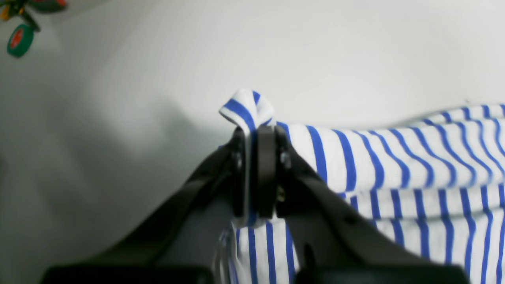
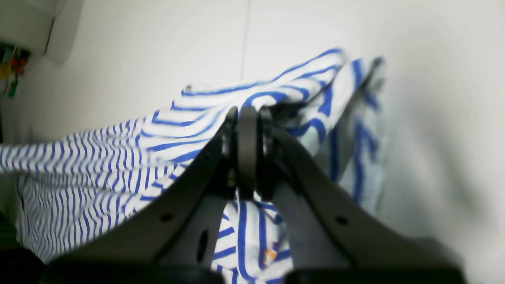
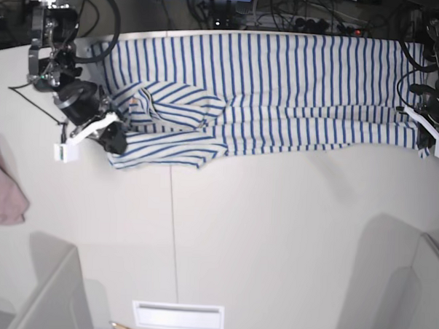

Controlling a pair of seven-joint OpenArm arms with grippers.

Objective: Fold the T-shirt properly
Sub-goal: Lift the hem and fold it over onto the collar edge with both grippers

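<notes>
Base view | both tools clamp T-shirt (image 3: 281, 87) | pinkish cloth (image 3: 3, 188) well apart

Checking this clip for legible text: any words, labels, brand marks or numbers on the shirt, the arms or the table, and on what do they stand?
None can be read.
T-shirt: only blue stripes; a small orange mark in the right wrist view is too blurred to read.
Green and red round object: blurred, no legible print.

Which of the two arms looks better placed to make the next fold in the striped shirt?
Probably both together. The left fingers pinch one end of the T-shirt and the right fingers pinch the bunched opposite end, so the cloth spans between them across the table.
</notes>
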